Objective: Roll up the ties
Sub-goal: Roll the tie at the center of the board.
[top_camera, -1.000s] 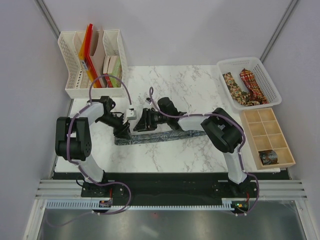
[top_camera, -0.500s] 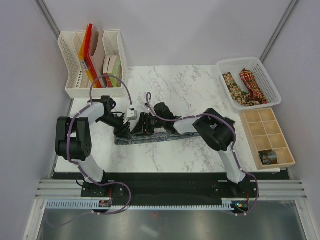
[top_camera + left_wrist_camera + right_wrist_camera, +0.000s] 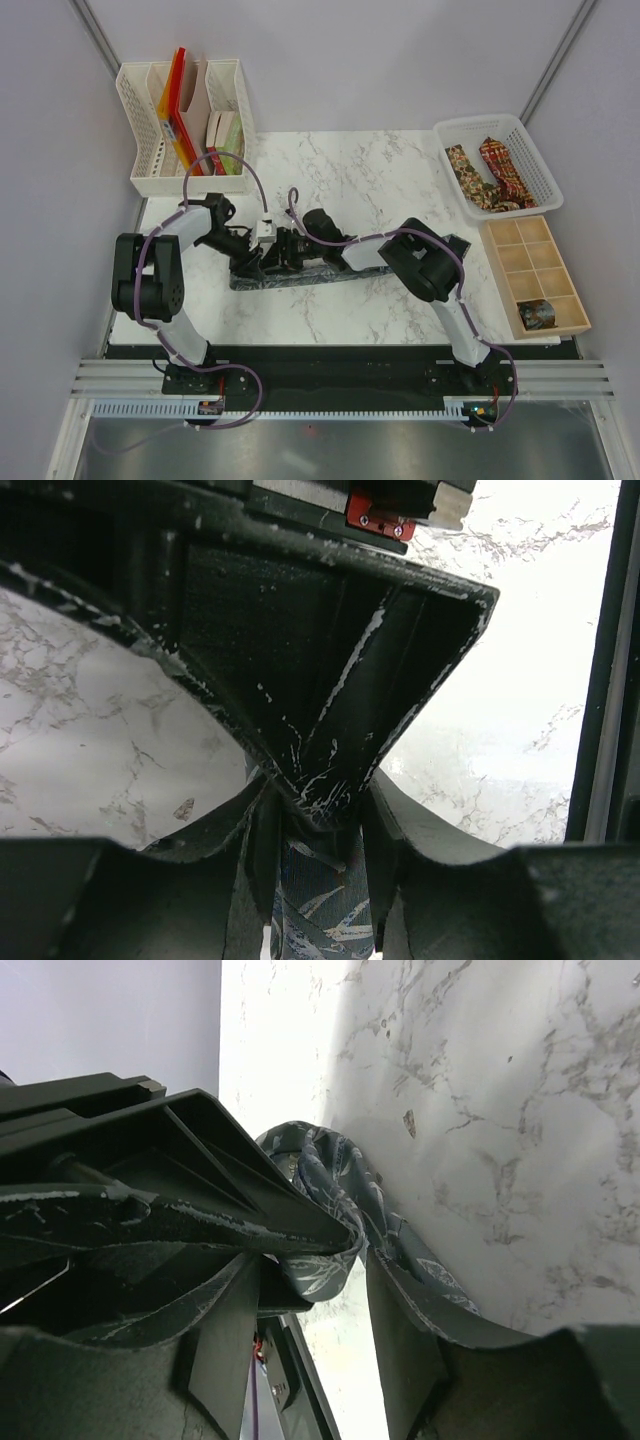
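Right arm has swung left over the last second. Its right gripper (image 3: 283,250) now sits just beside the left gripper (image 3: 247,262), above the left end of the dark grey-green patterned fabric tie (image 3: 330,273).

Top view: the tie lies flat, roughly parallel to the near edge of the white marble-patterned table (image 3: 360,180). Bare marble lies open behind it. The white plastic basket (image 3: 548,195), holding the brown-gold tie (image 3: 462,165) and the red tie (image 3: 498,158), hugs the right edge, well apart.

Left wrist: left jaws pinch the tie (image 3: 318,910), and fabric fills the gap. The right gripper's black finger (image 3: 330,660) crowds in close ahead.

Right wrist: right jaws are partly spread around a curled fold of the tie (image 3: 340,1180). Cannot tell whether they press it. Open marble (image 3: 500,1110) lies beyond.
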### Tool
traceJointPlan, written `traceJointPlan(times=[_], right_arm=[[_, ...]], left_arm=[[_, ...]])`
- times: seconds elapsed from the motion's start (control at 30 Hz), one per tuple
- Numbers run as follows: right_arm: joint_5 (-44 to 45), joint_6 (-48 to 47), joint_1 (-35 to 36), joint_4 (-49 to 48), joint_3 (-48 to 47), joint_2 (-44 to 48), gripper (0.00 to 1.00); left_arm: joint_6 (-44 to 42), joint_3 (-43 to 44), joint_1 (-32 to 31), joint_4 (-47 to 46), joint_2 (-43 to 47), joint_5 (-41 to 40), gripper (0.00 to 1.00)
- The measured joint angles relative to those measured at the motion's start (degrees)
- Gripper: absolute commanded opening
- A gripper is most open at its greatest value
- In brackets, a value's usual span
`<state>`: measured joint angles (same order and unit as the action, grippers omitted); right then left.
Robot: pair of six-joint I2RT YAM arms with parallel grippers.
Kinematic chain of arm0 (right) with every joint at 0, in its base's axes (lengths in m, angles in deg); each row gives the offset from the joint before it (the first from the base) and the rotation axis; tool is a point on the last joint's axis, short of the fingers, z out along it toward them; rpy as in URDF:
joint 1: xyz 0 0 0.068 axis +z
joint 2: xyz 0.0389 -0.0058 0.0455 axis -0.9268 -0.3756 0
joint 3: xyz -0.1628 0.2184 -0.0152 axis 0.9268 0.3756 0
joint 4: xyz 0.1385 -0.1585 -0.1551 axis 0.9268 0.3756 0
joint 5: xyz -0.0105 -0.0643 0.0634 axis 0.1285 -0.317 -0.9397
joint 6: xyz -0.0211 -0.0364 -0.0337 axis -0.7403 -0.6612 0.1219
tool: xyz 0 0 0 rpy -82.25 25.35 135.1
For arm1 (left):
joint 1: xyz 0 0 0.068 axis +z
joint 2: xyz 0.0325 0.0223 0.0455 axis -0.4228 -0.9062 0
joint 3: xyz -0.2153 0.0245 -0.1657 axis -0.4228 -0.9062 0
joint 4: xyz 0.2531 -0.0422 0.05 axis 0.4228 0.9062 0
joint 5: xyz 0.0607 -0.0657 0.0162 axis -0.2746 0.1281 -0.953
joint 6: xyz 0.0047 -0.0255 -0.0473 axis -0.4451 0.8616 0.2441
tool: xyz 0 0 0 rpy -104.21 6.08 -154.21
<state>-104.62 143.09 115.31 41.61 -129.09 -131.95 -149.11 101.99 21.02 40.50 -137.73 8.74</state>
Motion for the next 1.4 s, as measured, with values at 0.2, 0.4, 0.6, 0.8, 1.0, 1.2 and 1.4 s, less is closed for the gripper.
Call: traceJointPlan(times=[0.2,0.4,0.6,0.8,1.0,1.2,1.4], right_arm=[[0.04,0.9,0.24,-0.68,0.0,-0.94,0.33],[0.87,-1.31,0.39,2.91,-0.52,-1.07,0.12],[1.55,-4.42,-0.39,7.52,-0.74,-1.07,0.05],[1.86,-5.88,-0.87,9.6,-1.53,-1.07,0.04],[1.9,-6.43,-0.9,10.45,-1.95,-1.07,0.02],[1.9,-7.19,-0.9,10.54,-2.01,-1.07,0.02],[1.88,-8.02,-0.94,11.58,-2.6,-1.07,0.01]], left_arm=[[0.11,0.0,-0.28,-0.26,0.0,-0.02,0.42],[0.48,-0.07,-0.28,-0.61,0.0,-0.11,0.55],[0.81,-1.01,1.27,-0.61,1.77,-0.9,0.64],[-1.16,-0.96,7.54,0.59,6.86,-2.54,0.8],[-3.89,-2.32,6.88,0.98,8.26,-3.04,0.98],[-3.58,-5.07,2.71,-4.61,8.26,-5.01,0.92],[-3.41,-7.98,-1.05,-7.74,7.3,-10.08,0.75]])
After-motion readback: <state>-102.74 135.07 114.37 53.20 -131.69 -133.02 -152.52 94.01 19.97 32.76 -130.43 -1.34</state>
